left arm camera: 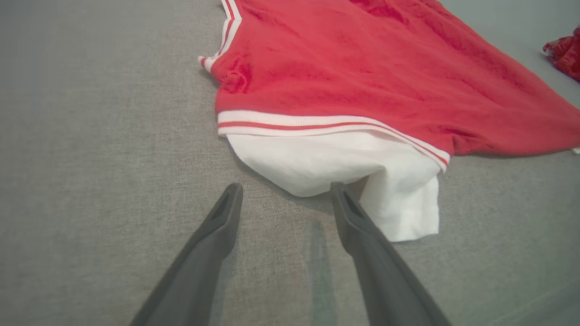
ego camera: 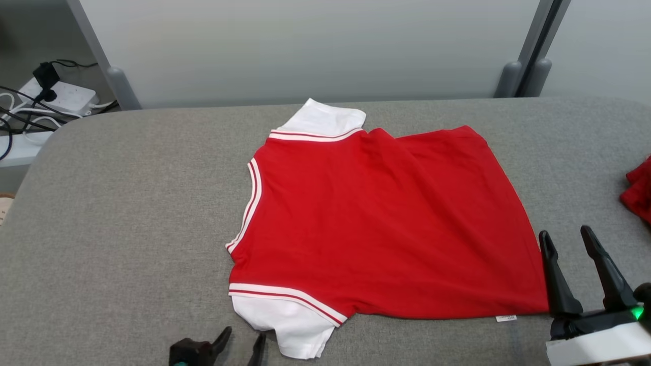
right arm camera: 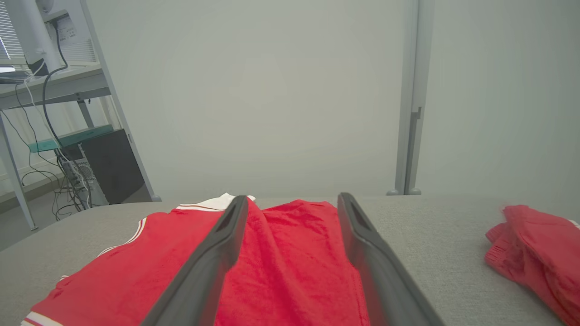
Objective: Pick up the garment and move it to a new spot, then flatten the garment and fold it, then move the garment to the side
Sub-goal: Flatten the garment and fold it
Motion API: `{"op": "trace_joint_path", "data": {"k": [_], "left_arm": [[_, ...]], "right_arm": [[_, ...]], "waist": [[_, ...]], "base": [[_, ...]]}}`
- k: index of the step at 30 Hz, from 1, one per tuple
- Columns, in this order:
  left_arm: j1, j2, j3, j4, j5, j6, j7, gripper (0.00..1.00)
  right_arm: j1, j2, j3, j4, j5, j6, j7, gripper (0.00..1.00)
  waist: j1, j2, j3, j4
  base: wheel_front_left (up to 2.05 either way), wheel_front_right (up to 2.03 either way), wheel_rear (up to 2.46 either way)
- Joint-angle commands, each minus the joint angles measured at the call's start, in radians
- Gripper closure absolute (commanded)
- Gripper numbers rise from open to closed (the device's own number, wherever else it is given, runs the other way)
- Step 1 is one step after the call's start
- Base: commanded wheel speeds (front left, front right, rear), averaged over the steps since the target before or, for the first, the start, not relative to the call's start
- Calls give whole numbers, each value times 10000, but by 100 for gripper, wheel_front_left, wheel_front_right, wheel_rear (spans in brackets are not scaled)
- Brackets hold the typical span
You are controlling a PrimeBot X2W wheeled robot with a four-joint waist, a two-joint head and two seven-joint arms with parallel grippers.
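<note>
Head view: a red short-sleeved shirt (ego camera: 376, 223) with white sleeves and red-and-white striped trim lies spread out, collar end to the left, in the middle of a grey padded table (ego camera: 127, 229). It looks mostly flat, with soft creases running towards the far right corner, and no fold has been made. Judging from this, the flattening is about done, while the folding and the move to the side are left. The left gripper (ego camera: 244, 333) sits at the bottom edge, released and holding nothing, just beside the near white sleeve (ego camera: 295, 325). The right gripper (ego camera: 565, 232) is also spread wide and empty, near the shirt's hem. A small white tag (ego camera: 506, 318) pokes out at the near hem, its print too small to read. Another bundle of red cloth (ego camera: 638, 190) rests at the table's right edge.
</note>
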Motion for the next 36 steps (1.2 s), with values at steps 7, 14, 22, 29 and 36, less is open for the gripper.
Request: {"op": "trace_joint_path", "data": {"k": [7,14,22,29,36], "left_arm": [[-1083,56,-382,463,-255,-185,266,0],[-1627,40,-604,856,-372,-204,93,0],[-1818,237,-894,652,-254,-192,-134,100],[-1410,559,-947,-480,-228,-110,186,100],[-598,1215,-958,-2460,-544,-14,2397,100]], "right_arm": [[-589,-425,154,-478,132,0,-135,0],[-702,-490,166,-504,166,0,-135,0],[-728,-520,133,-449,212,0,-135,0],[-652,-490,77,-453,202,0,-135,0],[-568,-644,131,-112,151,0,-135,0]], "waist": [[0,-1,521,-252],[0,-1,743,-434],[0,-1,773,-537],[0,-1,829,-403],[0,-1,979,-113]], "base": [[0,0,0],[0,0,0],[0,0,0],[0,0,0],[0,0,0]]}}
